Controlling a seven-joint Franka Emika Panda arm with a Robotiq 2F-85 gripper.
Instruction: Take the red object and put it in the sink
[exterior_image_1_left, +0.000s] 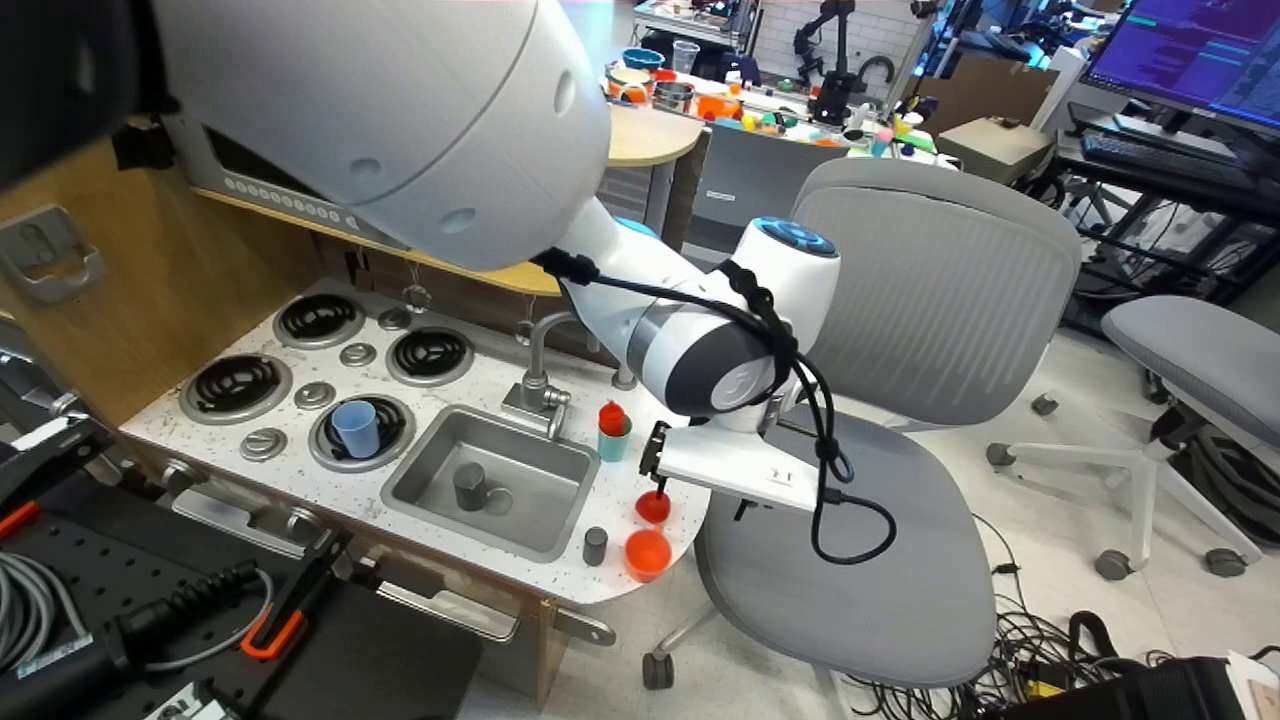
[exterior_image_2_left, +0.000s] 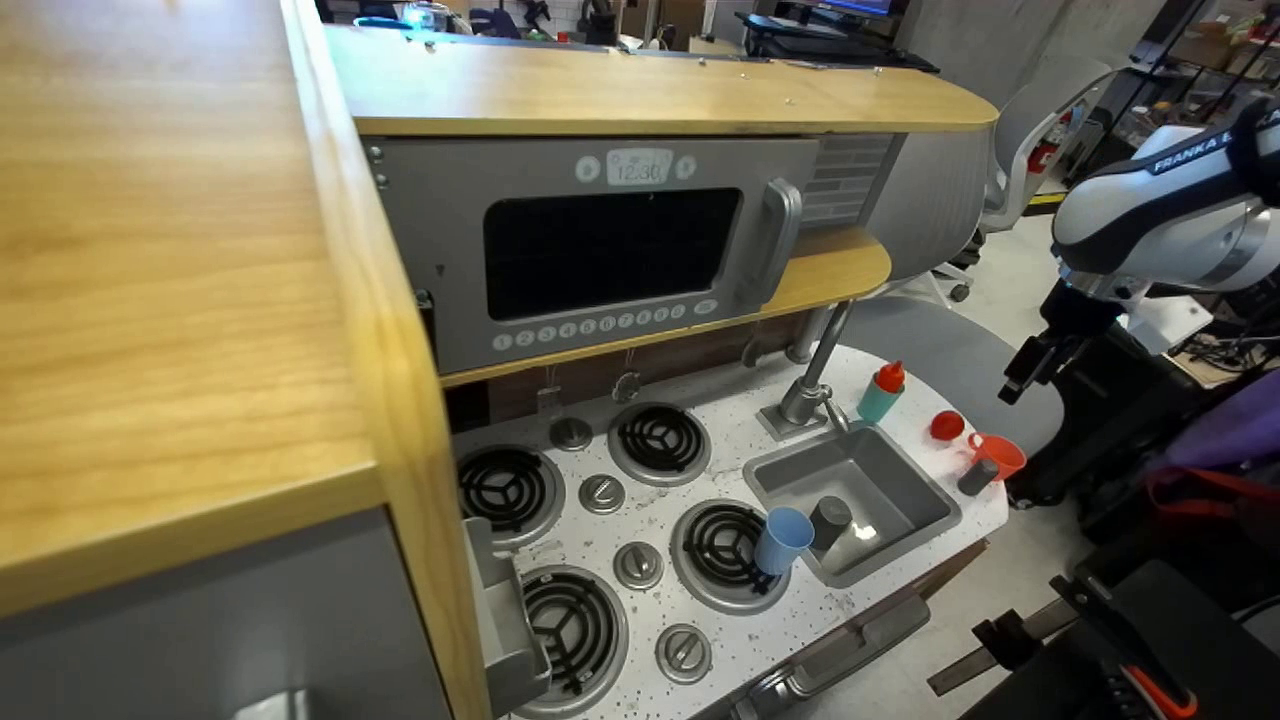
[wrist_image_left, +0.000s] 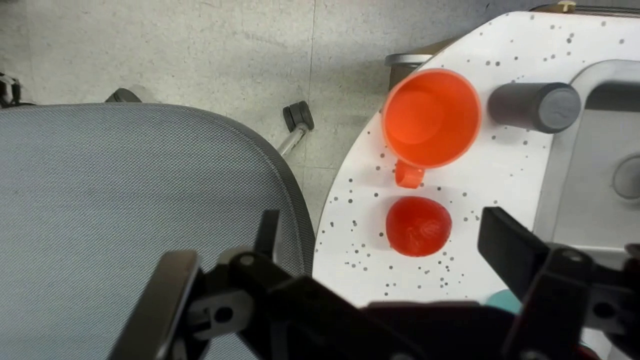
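Note:
The red object (exterior_image_1_left: 653, 507) is a small roundish piece on the white counter, right of the sink. It also shows in an exterior view (exterior_image_2_left: 947, 425) and in the wrist view (wrist_image_left: 419, 227). My gripper (wrist_image_left: 382, 222) is open and empty above the counter, with the red object seen between its fingers, nearer the right one. In an exterior view the gripper (exterior_image_2_left: 1022, 375) hangs clearly above the counter. The sink (exterior_image_1_left: 540, 470) is a grey rectangular basin, seen also in an exterior view (exterior_image_2_left: 890, 490) and partly in the wrist view (wrist_image_left: 582, 200). A dark grey cup (exterior_image_1_left: 470, 487) stands in it.
An orange cup (wrist_image_left: 430, 117) stands close beside the red object. A grey cup (wrist_image_left: 535, 106) stands between it and the sink. A teal cup (exterior_image_1_left: 614, 443) with a red piece (exterior_image_1_left: 611, 415) stands near the faucet (exterior_image_1_left: 537, 370). A blue cup (exterior_image_1_left: 357, 428) sits on a burner.

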